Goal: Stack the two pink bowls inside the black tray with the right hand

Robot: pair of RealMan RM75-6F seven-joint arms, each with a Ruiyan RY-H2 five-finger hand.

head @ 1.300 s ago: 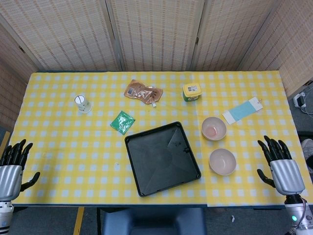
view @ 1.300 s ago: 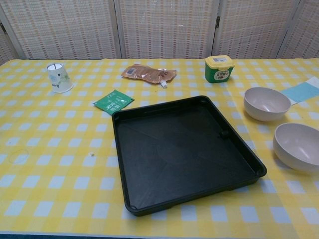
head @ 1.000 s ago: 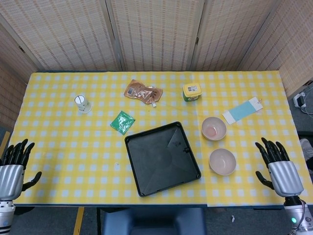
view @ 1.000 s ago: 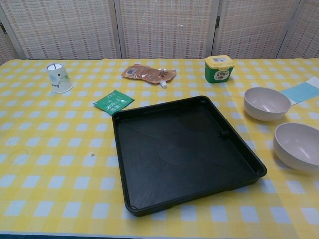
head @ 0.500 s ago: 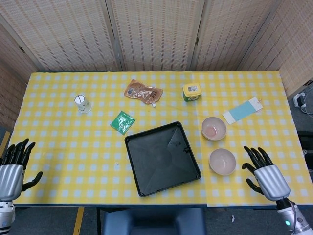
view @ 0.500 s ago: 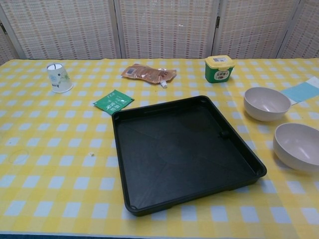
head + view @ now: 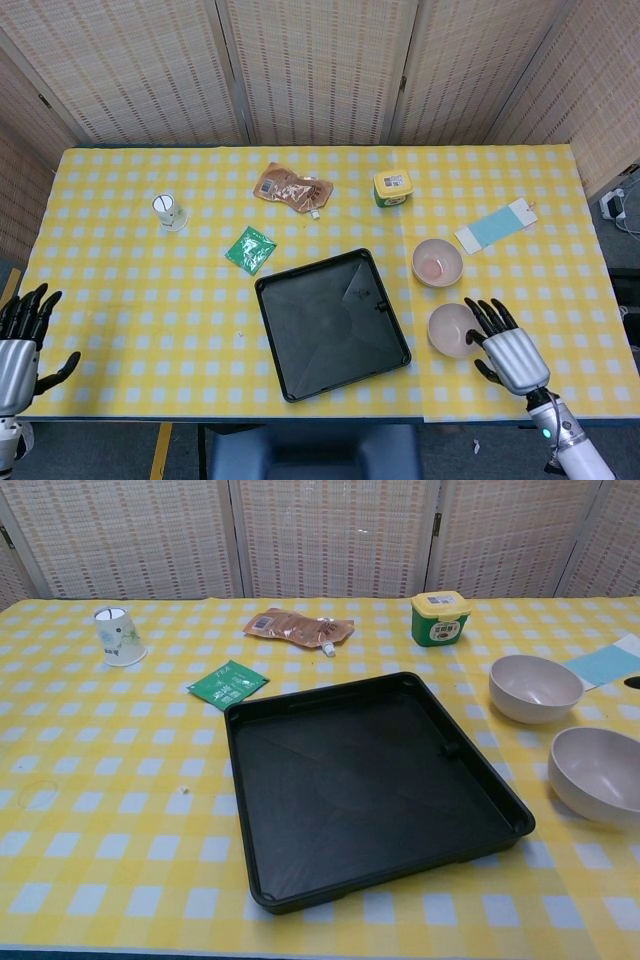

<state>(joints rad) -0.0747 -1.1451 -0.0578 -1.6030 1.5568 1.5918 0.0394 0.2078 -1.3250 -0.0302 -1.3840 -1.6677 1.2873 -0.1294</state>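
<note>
The black tray (image 7: 330, 325) (image 7: 370, 790) lies empty at the table's front middle. Two pink bowls stand right of it: the far bowl (image 7: 437, 262) (image 7: 535, 688) and the near bowl (image 7: 452, 330) (image 7: 598, 774), both upright on the cloth. My right hand (image 7: 508, 350) hovers at the near bowl's right edge with fingers spread, holding nothing; whether it touches the rim I cannot tell. My left hand (image 7: 20, 340) hovers above the front left corner, fingers apart and empty. The chest view shows only a dark tip at its right edge.
A white paper cup (image 7: 170, 210), a green sachet (image 7: 250, 249), a brown pouch (image 7: 292, 188), a green tub with a yellow lid (image 7: 394, 187) and a blue card (image 7: 495, 226) lie on the yellow checked cloth behind the tray.
My right hand has moved left from the table's right edge to the near bowl's side. The left hand has barely shifted. Bowls and tray have stayed put.
</note>
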